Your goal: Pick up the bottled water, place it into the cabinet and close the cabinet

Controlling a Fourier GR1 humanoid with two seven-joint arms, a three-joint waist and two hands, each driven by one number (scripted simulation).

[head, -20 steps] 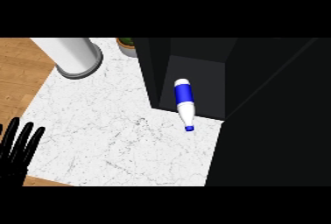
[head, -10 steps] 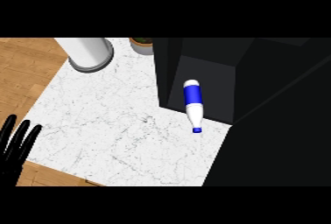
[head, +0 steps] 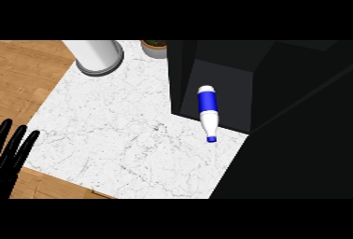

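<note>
The water bottle [head: 207, 110], white with a blue label and a blue cap, lies on its side. Its body rests inside the black cabinet [head: 228, 79] while its neck and cap stick out over the white marble counter [head: 124, 140]. The cabinet's inside shows dark and open toward the counter. My left hand [head: 14, 154] stands open at the view's left edge, fingers up, far from the bottle. My right hand does not show.
A white cylinder with a grey base [head: 96, 56] stands at the counter's far left. A small potted plant [head: 155, 46] sits beside the cabinet's far corner. Wooden floor [head: 27, 79] lies left of the counter. A large black surface [head: 296, 158] fills the right.
The scene has slid right and turned a little in the view, its left side moving up. The bottle keeps its place at the cabinet's edge. My left hand has drifted further toward the left edge.
</note>
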